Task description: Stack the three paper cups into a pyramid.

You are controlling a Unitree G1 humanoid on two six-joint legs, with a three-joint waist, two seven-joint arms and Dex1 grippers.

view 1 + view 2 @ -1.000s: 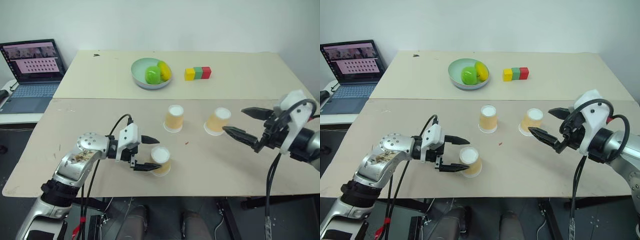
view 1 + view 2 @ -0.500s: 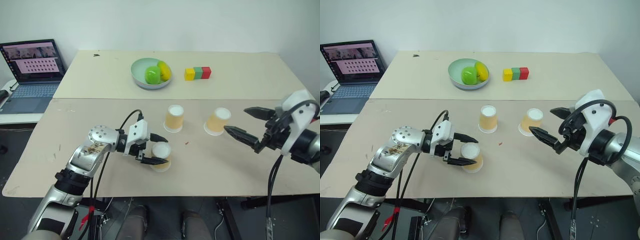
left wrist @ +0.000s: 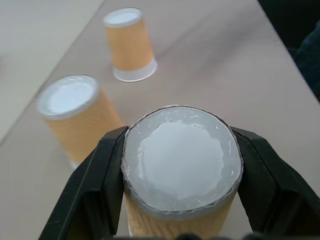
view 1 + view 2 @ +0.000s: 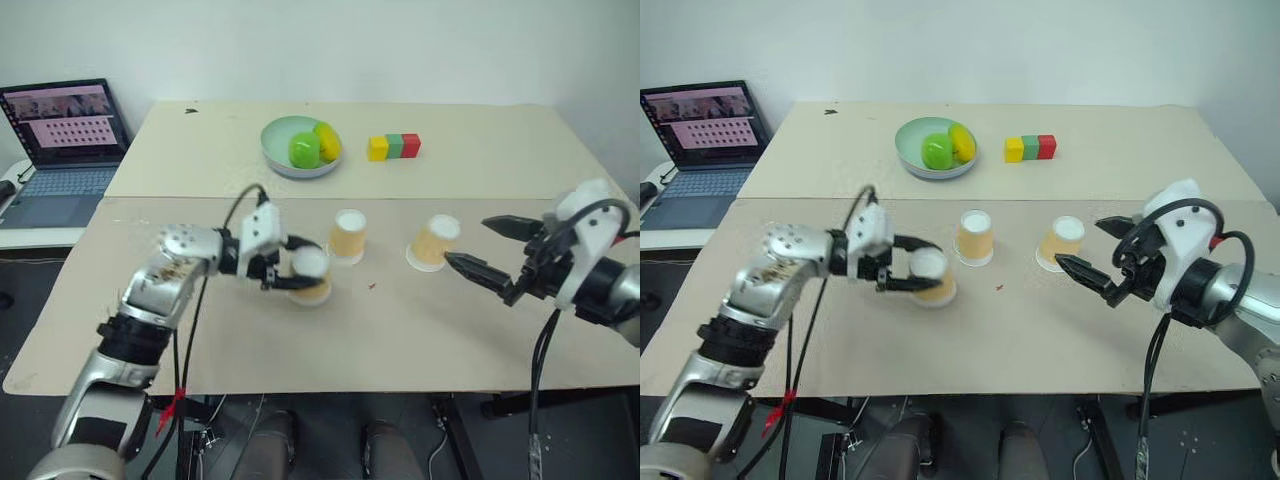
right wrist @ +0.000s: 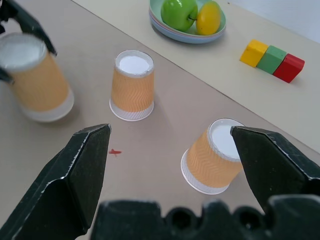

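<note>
Cups: near cup (image 4: pixel 310 276) now clamped in left tool (image 4: pixel 296 272) & lifted toward the other two (image 4: pixel 348 237); right tool (image 4: pixel 487 252) wide, empty. Base pair needs closing up.

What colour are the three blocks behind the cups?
Yellow, green and red blocks, clearest in the right wrist view.

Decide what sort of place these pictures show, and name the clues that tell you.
Probably a robotics lab or test room: plain tabletops against a bare wall, an open laptop on a side desk, and practice props laid out, such as paper cups, a fruit bowl and coloured blocks.
</note>
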